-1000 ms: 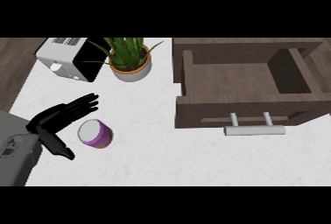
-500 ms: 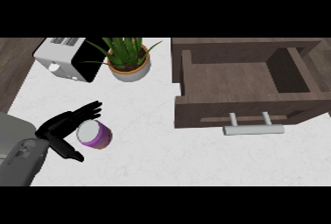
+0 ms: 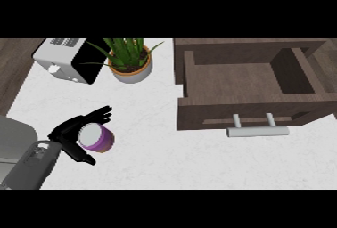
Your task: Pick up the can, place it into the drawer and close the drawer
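Low on the left, left robot hand [image 3: 69,133] open: fingers stretched past the far side of the purple can [image 3: 99,140], thumb at its near side. Can upright on the white tabletop [image 3: 164,151], against the palm. Farther back, toaster [image 3: 66,60], then potted plant [image 3: 129,62]. At right, wooden drawer [image 3: 244,82] pulled open, metal handle [image 3: 258,130] in front.

My grey left forearm [image 3: 27,168] sat at the lower left of the frame. Its black left hand [image 3: 67,133] was spread, fingers [image 3: 99,115] stretched toward the upper right, thumb [image 3: 82,156] angled down and apart.
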